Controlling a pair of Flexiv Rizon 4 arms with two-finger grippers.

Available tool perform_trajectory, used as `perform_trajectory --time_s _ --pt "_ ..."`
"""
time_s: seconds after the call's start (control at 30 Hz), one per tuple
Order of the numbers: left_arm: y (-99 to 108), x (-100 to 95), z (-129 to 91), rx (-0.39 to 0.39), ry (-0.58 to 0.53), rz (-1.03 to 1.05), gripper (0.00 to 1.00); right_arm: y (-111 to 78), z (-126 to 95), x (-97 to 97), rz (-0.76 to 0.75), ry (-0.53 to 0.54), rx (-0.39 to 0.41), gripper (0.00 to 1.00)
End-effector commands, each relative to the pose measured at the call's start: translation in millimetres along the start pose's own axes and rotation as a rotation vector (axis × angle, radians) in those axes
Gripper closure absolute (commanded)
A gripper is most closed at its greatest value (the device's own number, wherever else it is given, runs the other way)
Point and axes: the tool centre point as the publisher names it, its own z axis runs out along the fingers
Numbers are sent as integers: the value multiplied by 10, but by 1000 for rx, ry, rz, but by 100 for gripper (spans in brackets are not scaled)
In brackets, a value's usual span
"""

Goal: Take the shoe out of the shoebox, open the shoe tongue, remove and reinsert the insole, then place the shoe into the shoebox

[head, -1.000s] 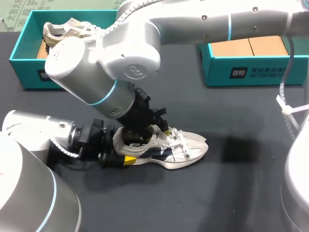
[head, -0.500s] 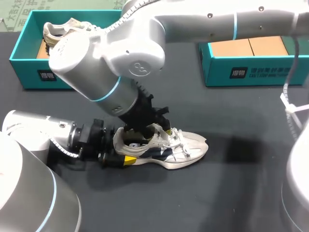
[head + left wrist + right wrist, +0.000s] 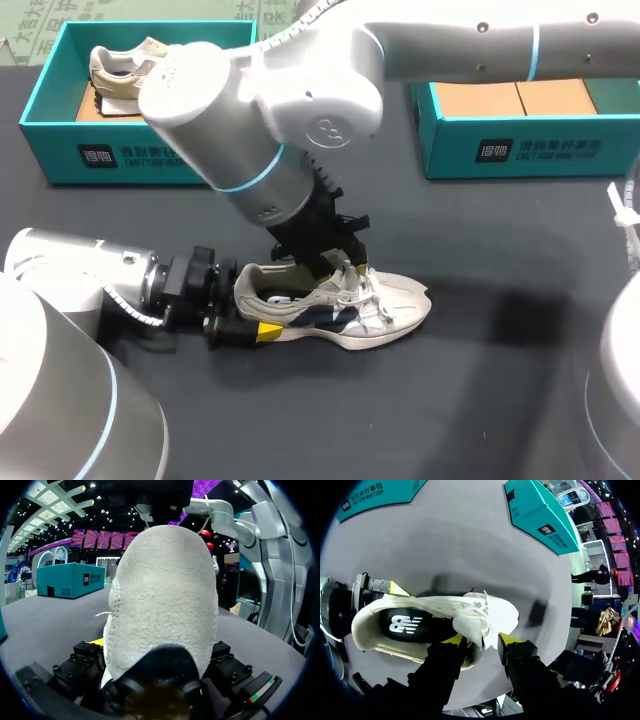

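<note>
White shoe [image 3: 340,305] lies on the desk [image 3: 480,400], long axis left-right. Left pincer [image 3: 255,306] clamps its heel. Right pincer [image 3: 481,641], fingers apart, straddles the tongue [image 3: 472,625] from above, so it is likely best placed to pull it open.

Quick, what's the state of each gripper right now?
Left gripper: shut on the shoe, at its heel.
Right gripper: open, the shoe tongue between its fingers but not clamped.

Your left arm [image 3: 90,275] lies low along the table, left gripper [image 3: 245,315] horizontal, clamped on the shoe [image 3: 390,305] heel. Your right arm [image 3: 270,110] reaches across the middle, right gripper [image 3: 481,641] pointing down, fingers apart.
</note>
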Motion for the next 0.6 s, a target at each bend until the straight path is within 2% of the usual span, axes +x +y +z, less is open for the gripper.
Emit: perform_trajectory --time_s 0.03,0.17,0.3,0.47,0.6 --pt "13 13 0 0 -1 0 100 -42 76 -43 41 74 0 60" --pt "13 13 0 0 -1 0 100 -47 84 -36 10 108 12 70" --pt "13 13 0 0 -1 0 100 -56 86 -49 -12 138 15 100" --pt "13 13 0 0 -1 0 100 -11 78 -86 -73 178 15 100" --pt "13 13 0 0 -1 0 100 40 104 -162 -159 244 -21 100"
